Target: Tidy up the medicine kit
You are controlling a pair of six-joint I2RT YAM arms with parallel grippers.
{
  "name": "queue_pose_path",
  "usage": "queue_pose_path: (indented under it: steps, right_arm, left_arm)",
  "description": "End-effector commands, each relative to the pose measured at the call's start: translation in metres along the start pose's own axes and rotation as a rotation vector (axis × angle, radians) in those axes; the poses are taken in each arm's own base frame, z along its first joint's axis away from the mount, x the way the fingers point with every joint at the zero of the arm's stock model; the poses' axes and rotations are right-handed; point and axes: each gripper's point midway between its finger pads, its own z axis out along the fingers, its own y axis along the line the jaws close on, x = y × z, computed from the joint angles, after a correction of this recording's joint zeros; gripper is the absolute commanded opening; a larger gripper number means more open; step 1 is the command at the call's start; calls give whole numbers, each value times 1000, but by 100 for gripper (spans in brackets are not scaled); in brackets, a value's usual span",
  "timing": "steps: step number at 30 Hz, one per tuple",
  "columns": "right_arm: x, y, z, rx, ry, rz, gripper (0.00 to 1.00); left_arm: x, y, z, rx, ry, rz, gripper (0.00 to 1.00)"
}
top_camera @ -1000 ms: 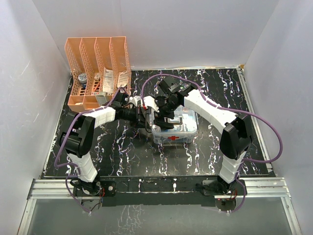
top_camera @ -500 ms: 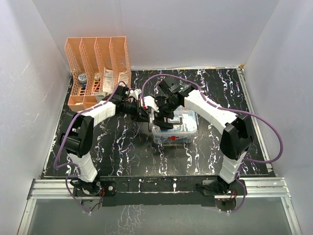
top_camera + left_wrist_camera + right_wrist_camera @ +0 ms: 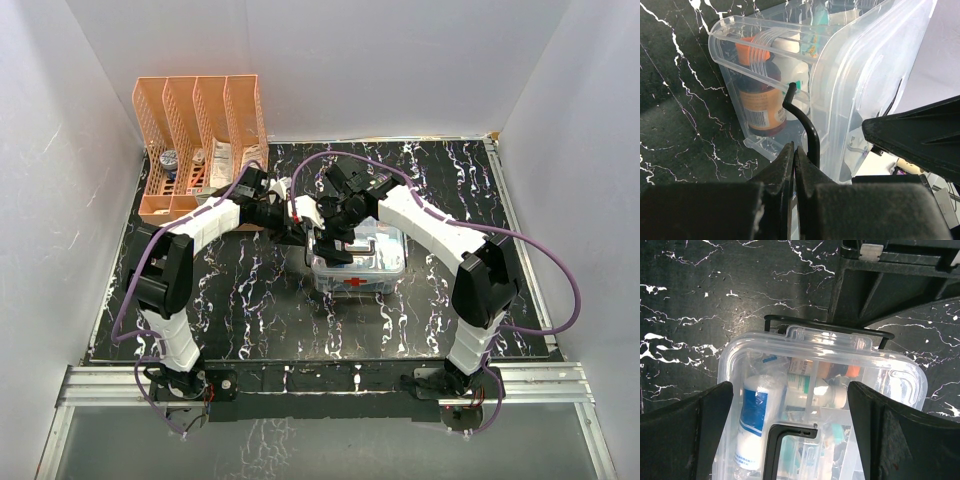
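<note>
The medicine kit (image 3: 362, 264) is a clear box with a red cross on its near side and its lid on. It stands mid-table. My left gripper (image 3: 302, 224) is at the kit's left end. In the left wrist view the gripper (image 3: 794, 151) is shut, and the black wire latch (image 3: 807, 125) runs just beside the right finger, not between the fingers. My right gripper (image 3: 336, 240) hovers over the lid. In the right wrist view the gripper (image 3: 790, 395) is wide open and straddles the lid's width above the dark handle (image 3: 785, 437). A gauze roll (image 3: 752, 422) and an orange-capped bottle (image 3: 757, 105) lie inside.
An orange slotted file rack (image 3: 200, 140) with small items in it stands at the back left, close behind my left forearm. White walls enclose the black marbled table (image 3: 250, 300). Purple cables loop off both arms.
My left forearm has swung toward the back, nearer the rack, while its gripper stayed at the kit's left end. The right arm has barely moved.
</note>
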Motion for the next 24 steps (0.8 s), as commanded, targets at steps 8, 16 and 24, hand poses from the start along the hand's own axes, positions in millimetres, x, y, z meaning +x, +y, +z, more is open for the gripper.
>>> queue_pose_path:
  steps: [8,16,24]
  right_arm:
    - [52,16,31,-70,152,57,98]
    - [59,18,33,-70,174,67,98]
    - [63,18,32,-64,190,76,98]
  left_arm:
    - [10,-55,-21,113,42,83,0]
    - [8,-66,-30,113,42,106,0]
    - [7,-70,-31,113,50,113,0]
